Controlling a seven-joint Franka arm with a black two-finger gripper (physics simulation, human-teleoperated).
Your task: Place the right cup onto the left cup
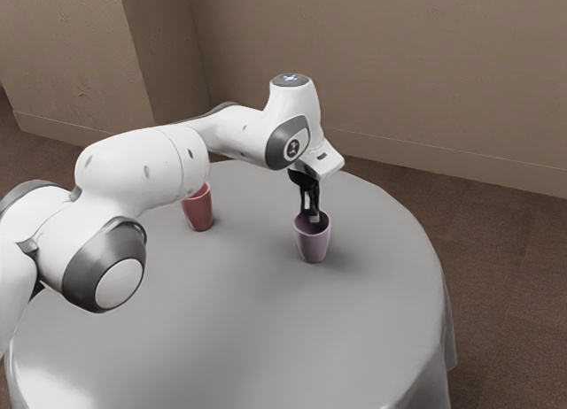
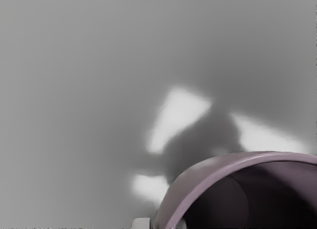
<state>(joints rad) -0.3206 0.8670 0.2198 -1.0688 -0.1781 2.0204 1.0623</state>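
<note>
The gripper [image 1: 310,207] is at the rim of the purple cup [image 1: 313,243], the cup on the exterior view's right. It is shut on that rim, one finger inside the cup and one outside. In the wrist view, the gripper [image 2: 162,224] shows at the lower edge on both sides of the wall of the purple cup [image 2: 208,175]. The purple cup is upright, its opening facing up. The red cup [image 1: 200,211] stands upright on the table toward the exterior view's left, its upper left part behind the arm.
The round table [image 1: 239,316] has a grey cloth. My arm reaches over its far left part, close above the red cup. A wall and a brown floor lie beyond the table's edge.
</note>
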